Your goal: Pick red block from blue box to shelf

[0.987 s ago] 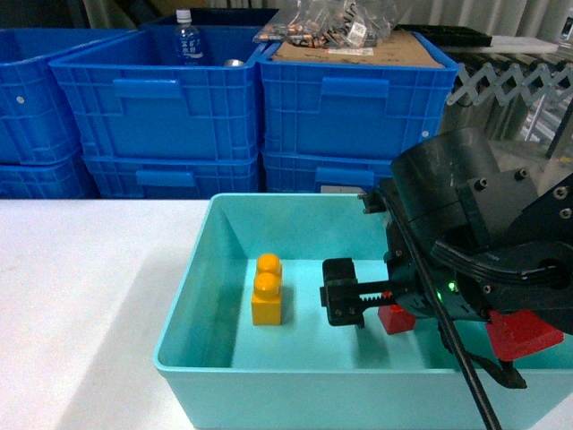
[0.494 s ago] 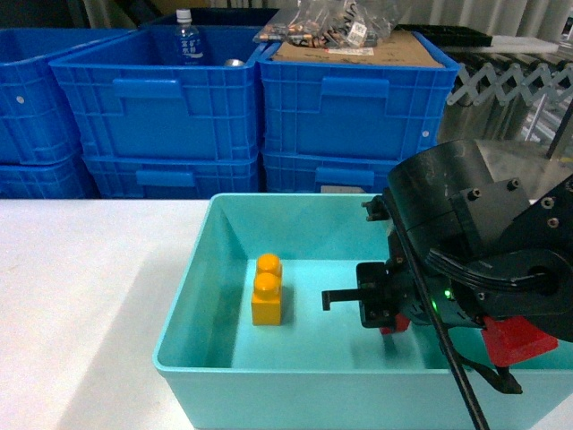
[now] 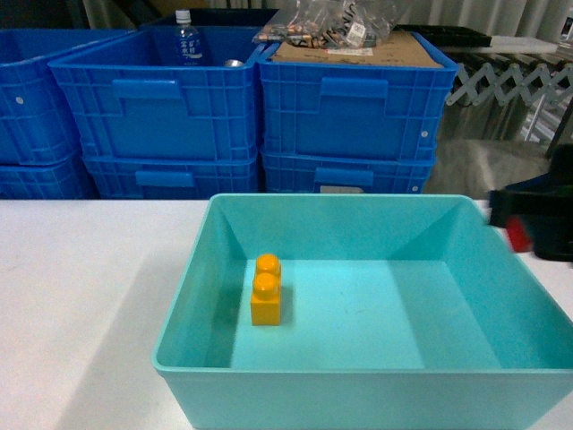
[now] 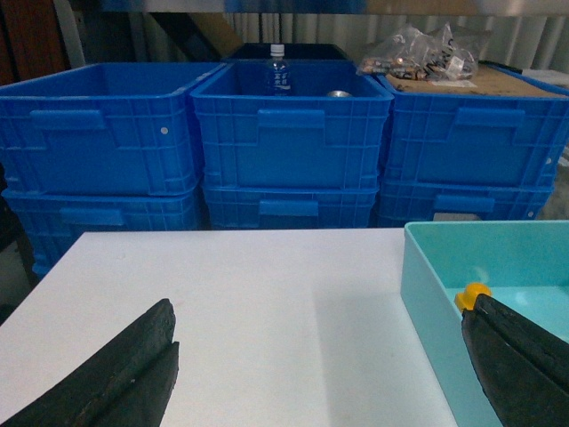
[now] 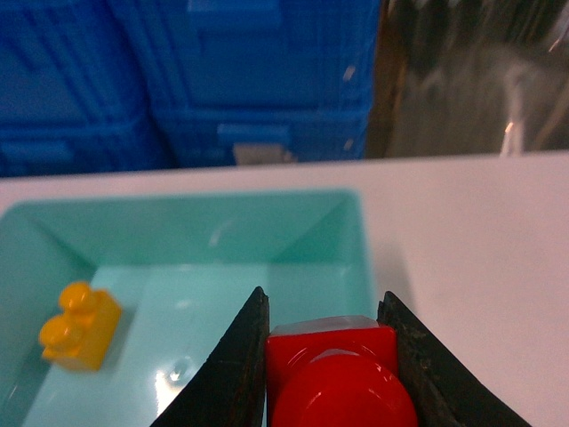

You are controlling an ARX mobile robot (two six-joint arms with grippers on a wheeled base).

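Note:
The red block [image 5: 333, 374] is clamped between the fingers of my right gripper [image 5: 324, 302], held above the right end of the blue box [image 5: 356, 240]. In the head view that gripper [image 3: 510, 219] sits at the far right edge, over the box's right rim [image 3: 474, 210]. My left gripper [image 4: 320, 307] stands open over the white table, left of the box [image 4: 427, 285]; the head view does not show it. Blurred shiny metal fills the upper right of the right wrist view, and I cannot tell whether it is the shelf.
An orange-yellow two-stud brick [image 3: 266, 291] stands in the left half of the box. Stacked dark blue crates [image 3: 161, 116] line the back of the table; one holds a bottle [image 3: 185, 38], another carries cardboard and bagged items [image 3: 345, 27].
My right gripper rose out of the box with the red block and swung right, from the middle of the head view to its far right edge.

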